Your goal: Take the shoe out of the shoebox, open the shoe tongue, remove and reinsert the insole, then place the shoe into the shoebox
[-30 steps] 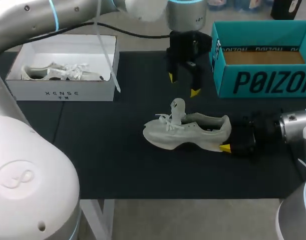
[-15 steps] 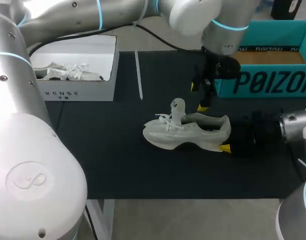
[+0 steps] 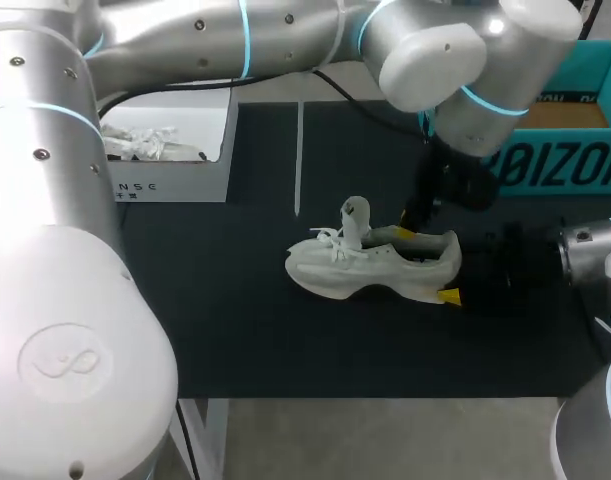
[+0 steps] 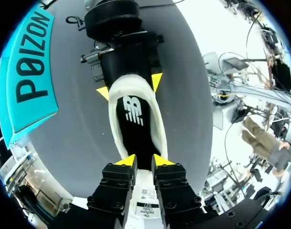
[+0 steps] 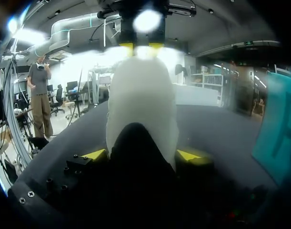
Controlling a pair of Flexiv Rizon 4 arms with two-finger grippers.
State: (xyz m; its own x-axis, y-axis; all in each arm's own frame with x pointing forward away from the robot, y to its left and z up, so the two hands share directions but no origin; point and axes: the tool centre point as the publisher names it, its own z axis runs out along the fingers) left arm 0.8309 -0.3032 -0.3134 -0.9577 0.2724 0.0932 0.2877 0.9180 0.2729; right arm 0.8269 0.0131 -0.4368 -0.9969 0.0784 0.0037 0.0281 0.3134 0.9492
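Clamping the shoe (image 3: 370,268) by the heel: right claw (image 5: 144,155); left claw (image 4: 145,161), narrowly apart, hovers over its opening.

Ahead of my right gripper (image 5: 144,154) a bright light (image 5: 147,21) glares, washing out the far end of the shoe (image 5: 141,95). The heel nearest me lies in shadow. Around my left gripper (image 4: 143,161) the lighting is even.

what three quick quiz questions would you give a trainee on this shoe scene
1. Where does the left gripper hang?
2. Which clamps the shoe at its heel: A left gripper, B right gripper, C neither?
3. True or false: the shoe rests on the black mat.
Key: 1 above the shoe's opening; 2 B; 3 true.
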